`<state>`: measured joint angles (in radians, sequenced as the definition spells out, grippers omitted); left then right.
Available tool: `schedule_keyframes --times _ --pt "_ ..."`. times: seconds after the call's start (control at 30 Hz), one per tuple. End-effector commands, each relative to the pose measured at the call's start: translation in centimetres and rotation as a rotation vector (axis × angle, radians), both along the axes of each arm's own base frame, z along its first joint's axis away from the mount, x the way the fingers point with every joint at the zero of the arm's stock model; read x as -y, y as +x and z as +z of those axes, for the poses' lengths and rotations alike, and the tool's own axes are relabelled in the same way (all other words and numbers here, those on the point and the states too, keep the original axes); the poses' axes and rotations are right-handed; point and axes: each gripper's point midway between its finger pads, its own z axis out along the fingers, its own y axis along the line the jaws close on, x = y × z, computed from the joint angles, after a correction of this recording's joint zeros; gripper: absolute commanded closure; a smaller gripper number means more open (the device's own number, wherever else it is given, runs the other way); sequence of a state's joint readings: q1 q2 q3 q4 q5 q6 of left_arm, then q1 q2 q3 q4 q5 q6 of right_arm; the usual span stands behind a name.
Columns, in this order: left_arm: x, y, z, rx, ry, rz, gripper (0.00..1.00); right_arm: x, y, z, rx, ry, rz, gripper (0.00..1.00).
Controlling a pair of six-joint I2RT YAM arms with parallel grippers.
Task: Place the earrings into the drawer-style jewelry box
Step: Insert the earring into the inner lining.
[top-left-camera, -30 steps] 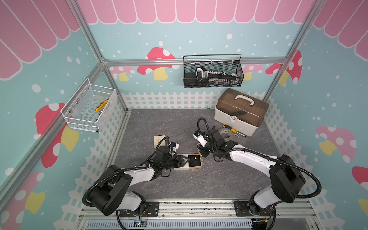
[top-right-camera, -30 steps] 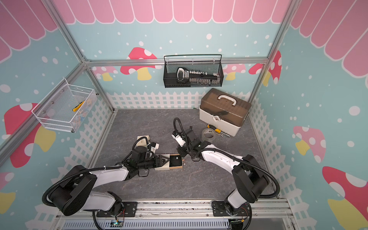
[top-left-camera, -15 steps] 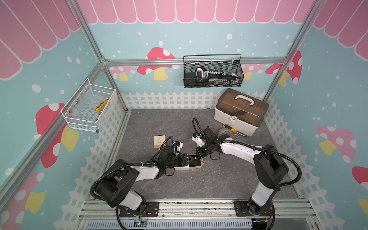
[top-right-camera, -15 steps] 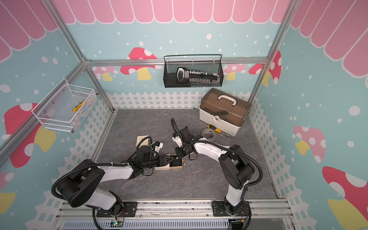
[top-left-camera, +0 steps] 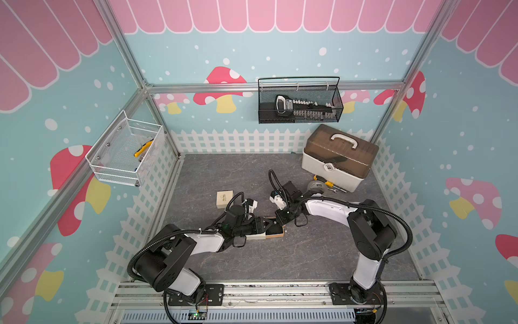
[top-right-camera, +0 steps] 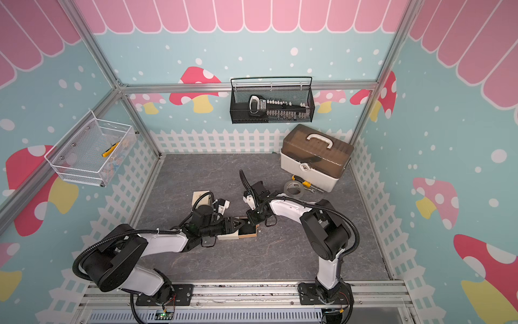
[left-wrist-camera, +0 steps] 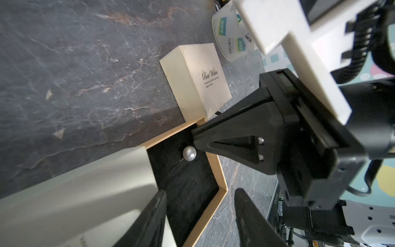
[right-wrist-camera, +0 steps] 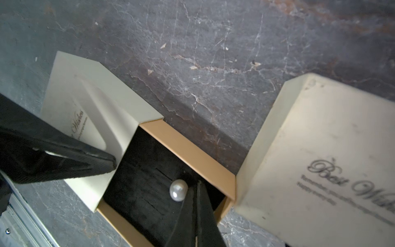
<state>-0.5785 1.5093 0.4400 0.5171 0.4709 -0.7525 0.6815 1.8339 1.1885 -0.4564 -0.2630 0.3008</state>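
Two arms meet over the drawer-style jewelry box (top-left-camera: pixel 276 232) in both top views. Left wrist: the left gripper (left-wrist-camera: pixel 199 191) stands apart, one finger hovering over the sleeve (left-wrist-camera: pixel 85 188), a "deli" tape roll (left-wrist-camera: pixel 230 42) beyond. Right wrist: the right gripper (right-wrist-camera: pixel 196 192), closed, touches the pearl earring (right-wrist-camera: pixel 178 190) on the drawer's black lining, beside a second box (right-wrist-camera: pixel 320 160) reading "Best Wishes".
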Motion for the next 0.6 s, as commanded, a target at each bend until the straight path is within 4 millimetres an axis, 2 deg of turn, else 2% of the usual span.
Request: schedule_keyframes --times 0.0,0.57 --pt "-0.4 -0.1 -1.1 -0.019 0.04 0.016 0.47 -0.7 0.0 0.1 -0.012 0.008 0.013 1.0" --pt "-0.5 0.0 -1.1 -0.016 0.048 0.014 0.47 -1.9 -1.3 -0.1 -0.038 0.041 0.076 1.0"
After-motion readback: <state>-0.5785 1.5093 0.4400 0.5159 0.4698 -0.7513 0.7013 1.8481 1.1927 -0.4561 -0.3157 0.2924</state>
